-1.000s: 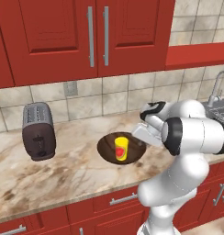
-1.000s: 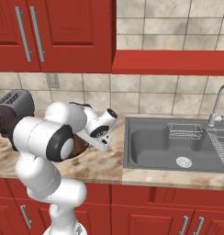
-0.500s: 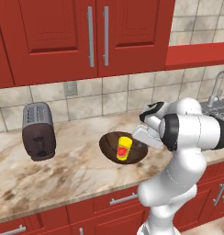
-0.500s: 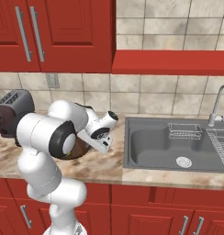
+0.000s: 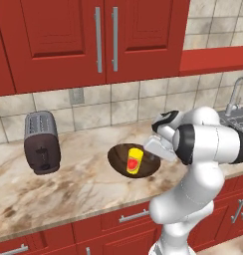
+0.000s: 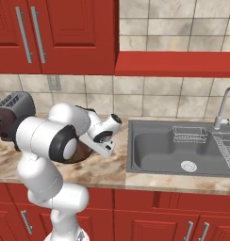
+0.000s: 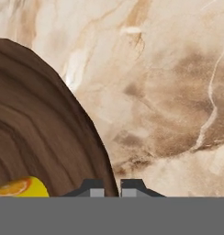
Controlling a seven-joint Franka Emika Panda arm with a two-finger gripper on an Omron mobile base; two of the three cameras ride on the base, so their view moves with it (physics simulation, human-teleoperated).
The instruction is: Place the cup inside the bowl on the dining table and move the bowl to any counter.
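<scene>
- The bowl [image 5: 133, 159] is on or just above the counter [image 5: 68, 189], about midway between its front edge and the tiled back wall; contact with the counter cannot be told.
- The cup [image 5: 134, 161] stands upright inside the bowl.
- The claw [image 7: 112, 185] is clamped on the bowl's rim on the side toward the sink [image 6: 183, 150], the rim pinched between its fingertips [image 7: 132, 186].
- A toaster [image 5: 41, 142] stands well apart, toward the counter's left end.

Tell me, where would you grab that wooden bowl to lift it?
By its thin rim, from above on the sink-facing side, as the tool does now. The bowl is too wide to span, and the cup stands in its middle.
</scene>
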